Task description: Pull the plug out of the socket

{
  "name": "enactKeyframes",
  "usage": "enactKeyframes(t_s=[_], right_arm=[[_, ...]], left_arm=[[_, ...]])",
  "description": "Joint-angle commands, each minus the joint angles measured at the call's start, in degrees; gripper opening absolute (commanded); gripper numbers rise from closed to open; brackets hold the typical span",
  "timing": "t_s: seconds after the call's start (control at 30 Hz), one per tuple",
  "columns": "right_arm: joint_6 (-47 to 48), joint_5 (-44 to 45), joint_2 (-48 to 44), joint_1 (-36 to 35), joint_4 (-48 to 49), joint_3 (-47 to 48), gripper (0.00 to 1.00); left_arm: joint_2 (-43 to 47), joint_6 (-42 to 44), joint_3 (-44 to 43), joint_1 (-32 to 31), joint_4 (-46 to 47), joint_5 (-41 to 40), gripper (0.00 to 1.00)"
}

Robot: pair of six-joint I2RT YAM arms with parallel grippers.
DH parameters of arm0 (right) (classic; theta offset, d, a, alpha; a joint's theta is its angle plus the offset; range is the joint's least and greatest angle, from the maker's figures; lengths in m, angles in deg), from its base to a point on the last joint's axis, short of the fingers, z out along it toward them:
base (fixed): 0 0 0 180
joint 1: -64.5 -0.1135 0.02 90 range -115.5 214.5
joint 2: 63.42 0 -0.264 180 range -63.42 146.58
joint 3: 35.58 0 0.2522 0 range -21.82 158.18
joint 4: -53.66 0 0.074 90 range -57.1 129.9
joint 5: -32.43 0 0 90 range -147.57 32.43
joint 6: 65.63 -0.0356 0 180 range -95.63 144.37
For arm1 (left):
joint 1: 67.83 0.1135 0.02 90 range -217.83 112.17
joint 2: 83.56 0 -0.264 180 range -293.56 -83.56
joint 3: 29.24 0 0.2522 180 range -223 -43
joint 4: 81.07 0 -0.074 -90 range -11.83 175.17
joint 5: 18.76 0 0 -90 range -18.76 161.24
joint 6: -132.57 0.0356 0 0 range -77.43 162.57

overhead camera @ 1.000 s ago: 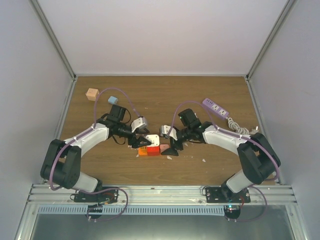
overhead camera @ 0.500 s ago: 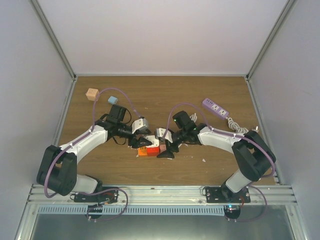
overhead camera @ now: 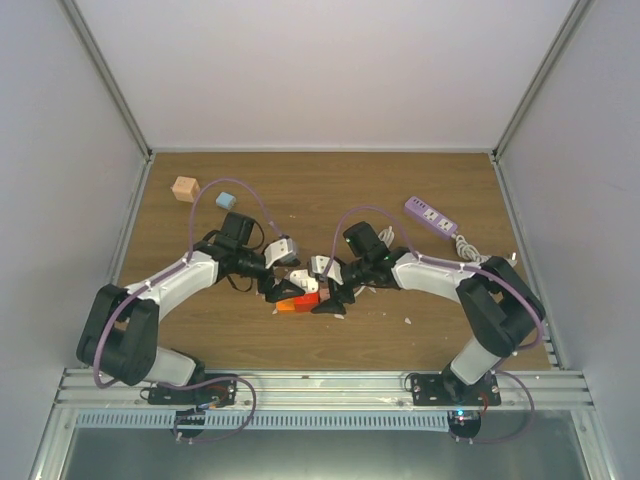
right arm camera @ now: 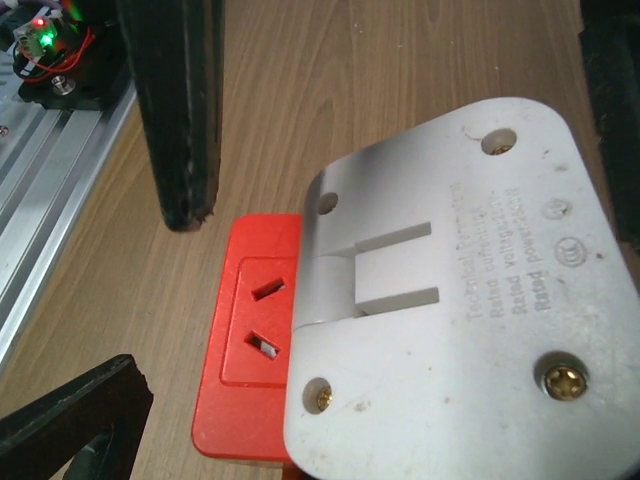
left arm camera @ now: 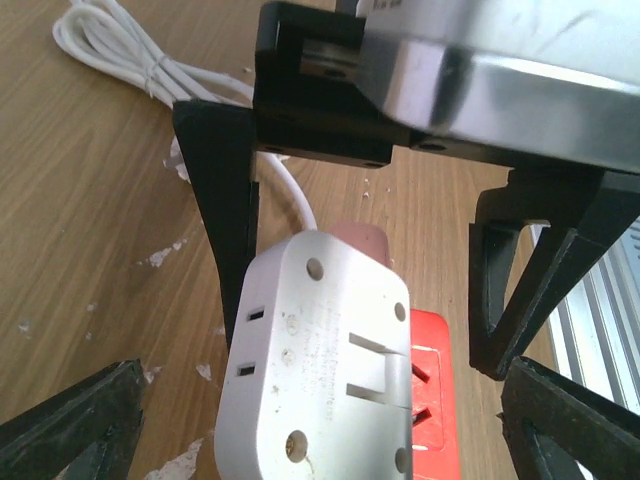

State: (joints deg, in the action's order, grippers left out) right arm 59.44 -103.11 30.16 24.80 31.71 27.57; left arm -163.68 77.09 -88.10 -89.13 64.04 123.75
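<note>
Top external view: left gripper (overhead camera: 281,289) and right gripper (overhead camera: 332,298) flank the plug (overhead camera: 303,281) from left and right. Both jaws spread wide, gripping nothing — plug sits on the socket (overhead camera: 288,305), at its red end.

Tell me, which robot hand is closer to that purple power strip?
Right. The right gripper sits beside the white plug, with the purple power strip off to its right and farther back. The left gripper is on the plug's other side, farther away.

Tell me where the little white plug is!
In the top view, the plug sits mid-table on the orange socket, between the left gripper and the right gripper.
</note>
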Motion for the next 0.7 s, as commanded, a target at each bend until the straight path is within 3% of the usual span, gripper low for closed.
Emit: enactKeyframes(t_s=[0.0, 0.2, 0.67], right_arm=[[-0.2, -1.6, 1.8, -0.7, 2.3, 1.5, 0.95], [0.0, -1.3, 2.7, -0.7, 2.3, 1.2, 0.91], [-0.7, -0.5, 3.6, -0.6, 2.7, 1.2, 0.78]], left_arm=[[-2.6, 0.3, -0.7, -0.5, 0.6, 1.8, 0.95], [-2.3, 1.7, -0.7, -0.5, -1.1, 3.9, 0.89], [1.9, 4.3, 0.8, -0.6, -3.0, 8.7, 0.60]])
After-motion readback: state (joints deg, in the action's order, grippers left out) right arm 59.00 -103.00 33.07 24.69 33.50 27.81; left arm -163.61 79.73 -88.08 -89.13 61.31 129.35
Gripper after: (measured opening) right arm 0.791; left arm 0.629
